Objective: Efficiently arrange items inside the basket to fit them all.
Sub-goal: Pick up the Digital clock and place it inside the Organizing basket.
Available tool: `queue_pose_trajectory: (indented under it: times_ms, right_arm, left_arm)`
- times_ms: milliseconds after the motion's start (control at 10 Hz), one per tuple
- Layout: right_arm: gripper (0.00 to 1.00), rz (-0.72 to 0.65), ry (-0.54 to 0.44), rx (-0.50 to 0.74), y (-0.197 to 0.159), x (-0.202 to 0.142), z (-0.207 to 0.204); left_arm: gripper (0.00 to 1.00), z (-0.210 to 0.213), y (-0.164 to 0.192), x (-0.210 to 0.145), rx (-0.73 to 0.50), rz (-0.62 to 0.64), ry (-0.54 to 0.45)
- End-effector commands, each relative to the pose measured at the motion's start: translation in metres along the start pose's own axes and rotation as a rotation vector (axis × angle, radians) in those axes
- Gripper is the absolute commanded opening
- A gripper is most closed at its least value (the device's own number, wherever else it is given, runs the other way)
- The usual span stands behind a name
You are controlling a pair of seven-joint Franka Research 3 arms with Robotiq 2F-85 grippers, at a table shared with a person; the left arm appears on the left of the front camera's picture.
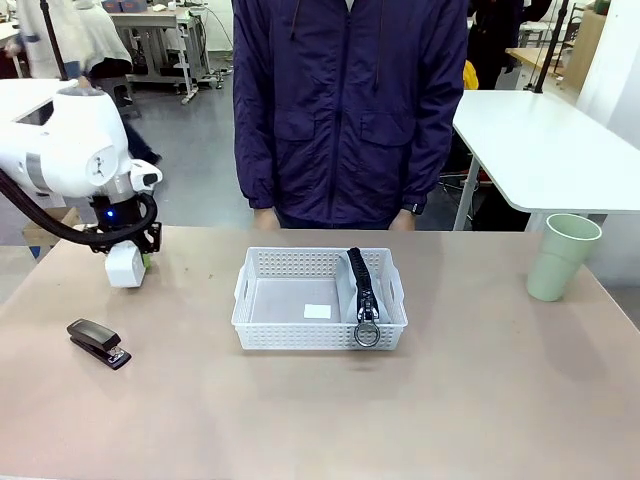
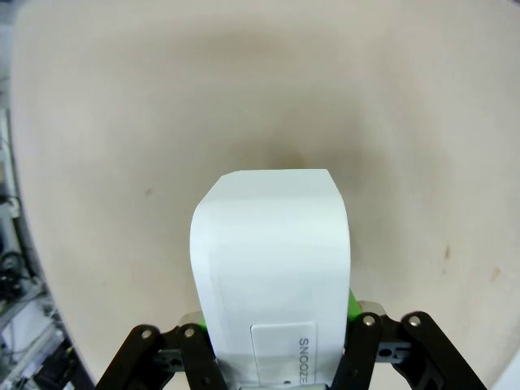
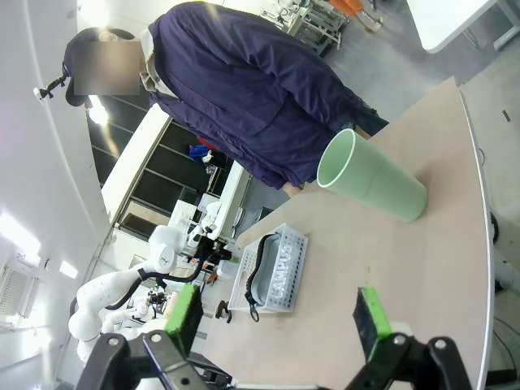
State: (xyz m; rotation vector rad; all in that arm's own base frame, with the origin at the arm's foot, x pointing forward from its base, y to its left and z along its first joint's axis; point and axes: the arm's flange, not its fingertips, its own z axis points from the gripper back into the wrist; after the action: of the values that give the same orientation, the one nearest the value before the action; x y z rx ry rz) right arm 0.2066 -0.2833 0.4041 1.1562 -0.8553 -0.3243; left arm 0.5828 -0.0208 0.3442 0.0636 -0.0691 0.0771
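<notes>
My left gripper (image 1: 128, 258) is shut on the small white box (image 1: 125, 267) at the table's far left, just above the surface. In the left wrist view the box (image 2: 272, 268) stands between green-padded fingers (image 2: 352, 305). The black stapler (image 1: 98, 342) lies at the near left. The white lattice basket (image 1: 275, 300) sits mid-table with the grey pouch (image 1: 362, 290) on edge along its right wall, ring toward me. The pale green cup (image 1: 562, 256) stands upright at the far right. My right gripper (image 3: 278, 325) is open and empty, with the cup (image 3: 374, 183) and basket (image 3: 276, 268) beyond it.
A person in a dark blue jacket (image 1: 350, 110) stands at the far edge behind the basket, hands low by the table edge. A small white label (image 1: 317, 311) lies on the basket floor. Bare tabletop spreads between the stapler and the basket and along the near side.
</notes>
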Motion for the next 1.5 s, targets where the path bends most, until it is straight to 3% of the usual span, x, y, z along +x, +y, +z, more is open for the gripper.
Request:
queue_pose_trajectory:
  times_ms: [0,200,300,500,700,800,1200,1300,1400]
  right_arm:
    - [1.0,0.028,-0.018,0.015,0.0,0.002,-0.001]
    - [1.0,0.028,-0.018,0.015,0.0,0.002,-0.001]
    - [1.0,0.028,-0.018,0.015,0.0,0.002,-0.001]
    - [1.0,0.028,-0.018,0.015,0.0,0.002,-0.001]
    - [1.0,0.028,-0.018,0.015,0.0,0.002,-0.001]
    - [1.0,0.028,-0.018,0.015,0.0,0.002,-0.001]
    - [1.0,0.028,-0.018,0.015,0.0,0.002,-0.001]
    - [1.0,0.028,-0.018,0.015,0.0,0.002,-0.001]
    - [1.0,0.028,-0.018,0.015,0.0,0.002,-0.001]
  left_arm:
    - [0.0,0.084,0.022,-0.021,-0.05,-0.081,0.003]
    - [0.0,0.138,0.035,-0.072,-0.08,-0.119,-0.02]
    - [0.0,0.142,0.039,-0.098,-0.037,-0.181,-0.036]
    - [0.0,0.134,0.053,-0.152,0.001,-0.226,-0.16]
    - [0.0,0.129,0.064,-0.151,-0.105,-0.169,-0.142]
    - [0.0,0.144,0.046,-0.148,-0.011,-0.203,-0.116]
    - [0.0,0.144,0.046,-0.148,-0.011,-0.203,-0.116]
    - [0.52,0.139,0.046,-0.152,-0.027,-0.205,-0.123]
    - [0.52,0.147,0.023,-0.159,-0.082,-0.228,-0.131]
